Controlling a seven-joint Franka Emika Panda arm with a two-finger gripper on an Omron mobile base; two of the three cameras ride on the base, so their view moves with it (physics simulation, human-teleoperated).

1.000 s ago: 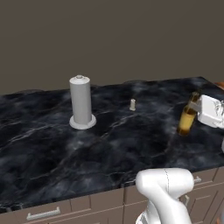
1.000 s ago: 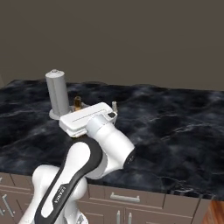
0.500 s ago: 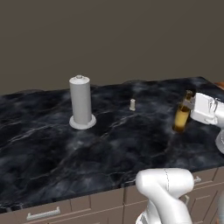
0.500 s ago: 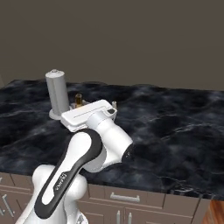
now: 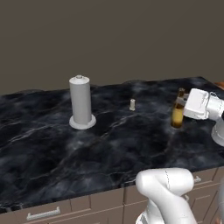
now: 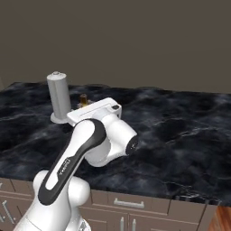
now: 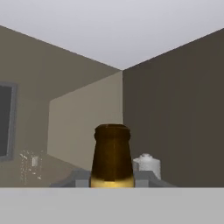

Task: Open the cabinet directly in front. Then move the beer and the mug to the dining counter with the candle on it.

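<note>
Black marble table (image 5: 109, 148) w/ white veins, grey-taupe drawers below, plain brown walls behind. Tall grey cylinder (image 5: 81, 102) on round base stands left-centre; tiny cream candle (image 5: 132, 104) mid-table. Beer (image 5: 177, 113), amber bottle w/ yellowish label, upright near table's right end, gripper (image 5: 183, 107) clamped on it.

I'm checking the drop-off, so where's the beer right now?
The beer is upright just above the right end of the dining counter in the left base view, gripped by the hand, right of the candle.
</note>
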